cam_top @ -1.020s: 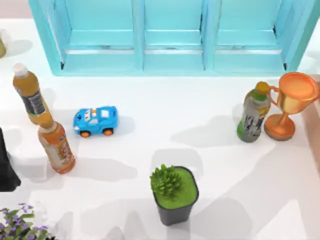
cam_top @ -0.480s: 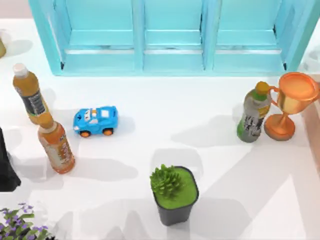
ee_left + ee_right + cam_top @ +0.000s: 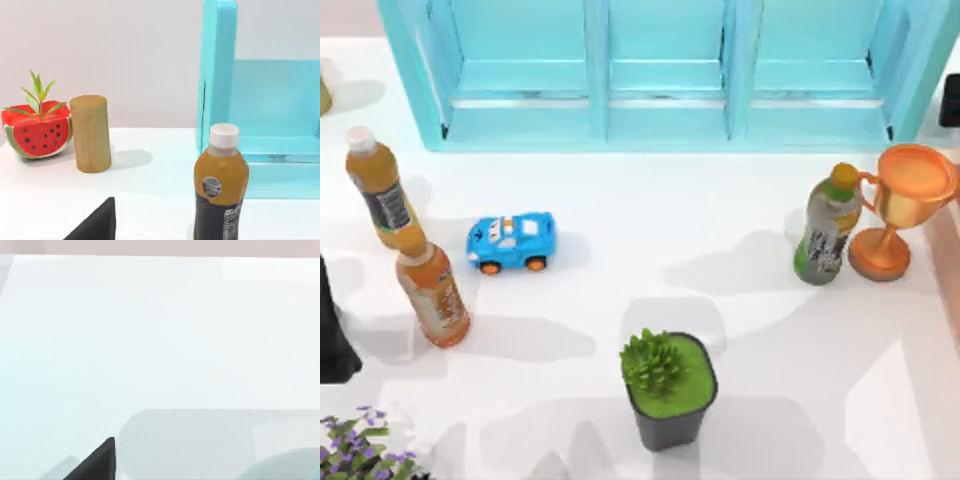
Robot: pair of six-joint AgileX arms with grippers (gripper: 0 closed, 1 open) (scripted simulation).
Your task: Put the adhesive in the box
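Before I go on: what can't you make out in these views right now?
- Left gripper: cut off by the top view's left edge; fingers not readable.
- Right gripper: a dark sliver at the top view's right edge beside the shelf box.
- Purple flowers: cropped at the bottom-left corner.
- Bottle: base cut off in the left wrist view.

Cluttered white counter (image 3: 720, 210) below a turquoise box (image 3: 665, 70)

Two orange bottles (image 3: 382, 190) stand left beside a blue toy car (image 3: 511, 241); potted plant (image 3: 666, 388) lower centre; green bottle (image 3: 827, 227) and trophy (image 3: 902, 205) right.

Blue toy car (image 3: 511, 242) sits near orange bottle (image 3: 434, 288).
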